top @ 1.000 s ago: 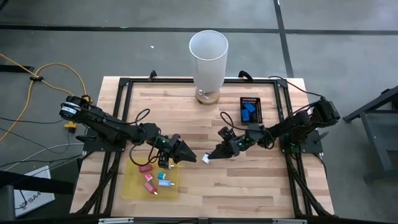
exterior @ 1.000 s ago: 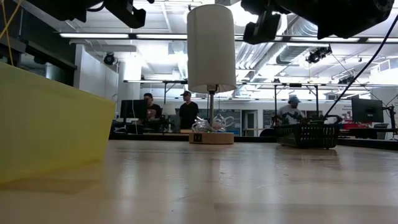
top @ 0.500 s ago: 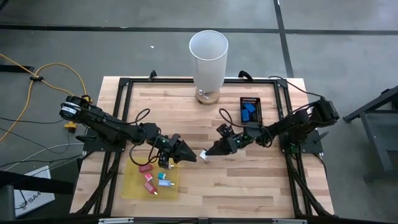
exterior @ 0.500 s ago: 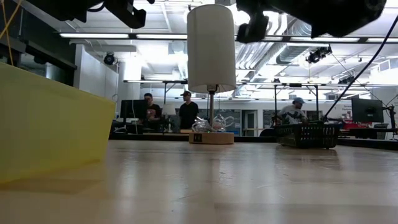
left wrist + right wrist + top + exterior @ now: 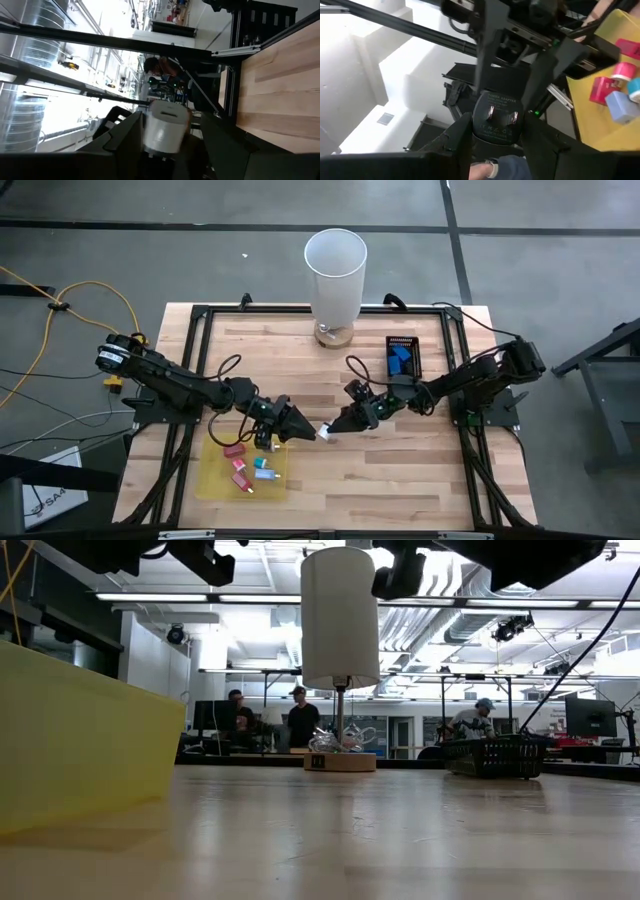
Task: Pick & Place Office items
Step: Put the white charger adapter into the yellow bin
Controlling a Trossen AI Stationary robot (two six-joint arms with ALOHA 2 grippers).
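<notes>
Since the earlier frames, the right claw (image 5: 337, 427) had shifted across the bench (image 5: 400, 480) toward the left claw (image 5: 305, 432), and the whitish piece (image 5: 324, 433) had travelled with it. The left arm had not visibly moved.

1. Nearest the front edge lay a yellow tray with raised walls. On it sat about 5 loose office items (image 5: 250, 468): small blocky or stubby pieces in red, pink and teal. They looked like hard plastic. They lay close together, apart from both claws.

2. At mid-bench the 2 claws met tip to tip above the wood, clear of the surface. The right claw was pinching the whitish piece, a small boxy power adapter. The piece stood directly before the left claw. The left claw had not closed on it. The arrangement was judged a hand-over between arms, since neither arm appeared to cover both trays comfortably. Which way the piece was passing could not be established.

3. Farther back on the right stood a small black tray (image 5: 412, 345) with ribbed walls, holding 2 blue pieces (image 5: 399, 358).

4. At the rear edge stood a tall white cylinder (image 5: 335, 275), open-topped, on a round wooden base.

5. Beyond the bench, the low view showed 3 people (image 5: 302, 720) at desks, well apart from the work.
</notes>
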